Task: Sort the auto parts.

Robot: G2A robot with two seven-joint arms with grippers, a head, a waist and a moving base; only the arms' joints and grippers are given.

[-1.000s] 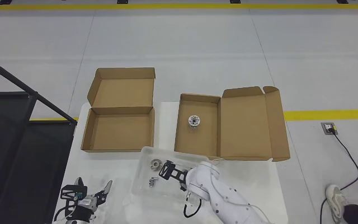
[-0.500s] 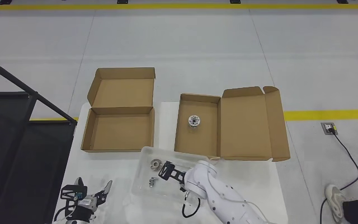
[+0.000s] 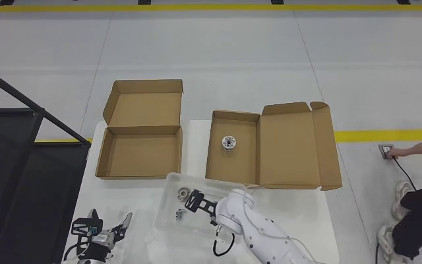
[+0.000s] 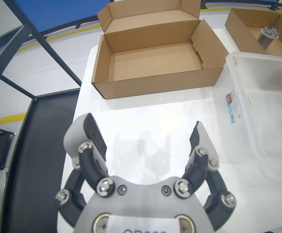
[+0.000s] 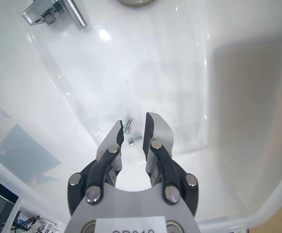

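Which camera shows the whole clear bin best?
The top view: most of the clear bin shows, the right arm covering part. The left wrist view catches one labelled corner; the right wrist view, its inner floor.

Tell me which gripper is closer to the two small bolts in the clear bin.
Right. The right gripper is above the clear bin, part open over the two small bolts. The left gripper hangs over the table outside the bin.

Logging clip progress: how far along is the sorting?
Done: one round metal part sits in the right-hand brown cardboard box. In hand: the part-open right gripper hovers over two small silver bolts in the clear plastic bin. Left: those bolts, a metal bracket, a grey disc.
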